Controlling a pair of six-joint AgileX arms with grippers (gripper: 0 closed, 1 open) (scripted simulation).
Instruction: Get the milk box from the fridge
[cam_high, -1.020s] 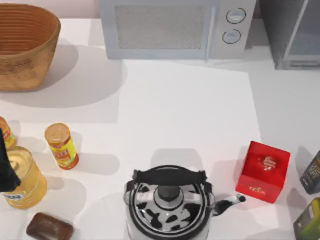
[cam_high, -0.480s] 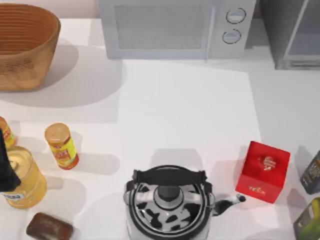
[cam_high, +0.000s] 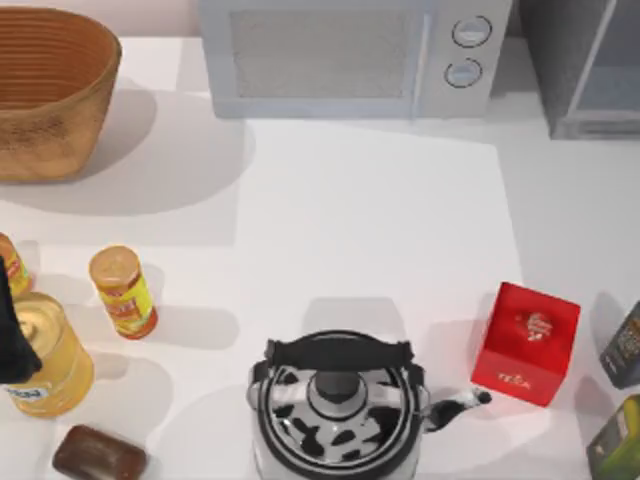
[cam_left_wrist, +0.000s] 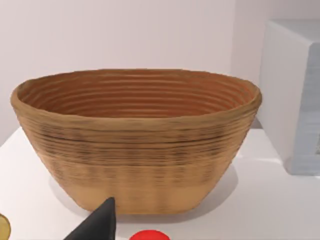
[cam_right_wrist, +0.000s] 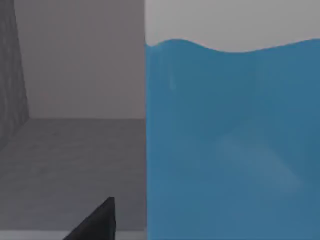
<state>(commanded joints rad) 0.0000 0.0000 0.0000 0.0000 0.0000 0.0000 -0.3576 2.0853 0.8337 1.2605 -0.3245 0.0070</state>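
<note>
The milk box (cam_right_wrist: 232, 145) stands very close in the right wrist view, a blue face with a white band on top, in front of the fridge's front edge. My right gripper (cam_right_wrist: 97, 222) shows as a dark tip right beside the carton's edge. From above, the fridge (cam_high: 585, 65) is the grey cabinet at the table's back right corner. My left arm (cam_high: 10, 340) stays parked at the left edge, and my left gripper (cam_left_wrist: 97, 225) faces the woven basket (cam_left_wrist: 135, 145).
A microwave (cam_high: 350, 55) stands at the back middle and the basket (cam_high: 50, 90) at the back left. A cow-patterned kettle (cam_high: 338, 405), a red tea box (cam_high: 527, 342), yellow cans (cam_high: 123, 290), a brown block (cam_high: 98, 455) and dark boxes (cam_high: 625, 345) line the front.
</note>
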